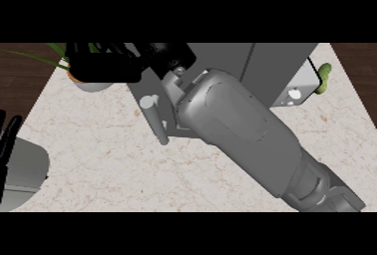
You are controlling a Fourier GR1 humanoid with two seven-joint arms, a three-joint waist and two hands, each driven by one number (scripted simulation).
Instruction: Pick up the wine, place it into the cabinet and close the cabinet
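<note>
The right forearm (243, 134) crosses the counter (110, 164) from its lower right corner toward the back edge, where the grey cabinet (258, 64) stands. The right hand (110, 64) shows as a black mass at the back left of the counter, up against the left side of the cabinet and partly over a white pot (90, 85) with green leaves. Whether its fingers are spread, curled or around something I cannot tell; the dark shape gives no clear outline. The left hand (9, 139) shows only as a dark sliver at the counter's left edge, above a grey forearm, and its fingers cannot be made out either.

No wine bottle is visible anywhere. It may be inside the cabinet or hidden by the arm, but that cannot be settled from here. A grey panel with a bar handle (154, 119) stands out in front of the cabinet, just beside the forearm; it looks like the door, still ajar. A green thing (324, 78) sits at the cabinet's right side.

My judgement is that the closing step is in hand. The next move calls for swinging the door flat against the cabinet front without catching the pot.

No writing or brand can be read.
</note>
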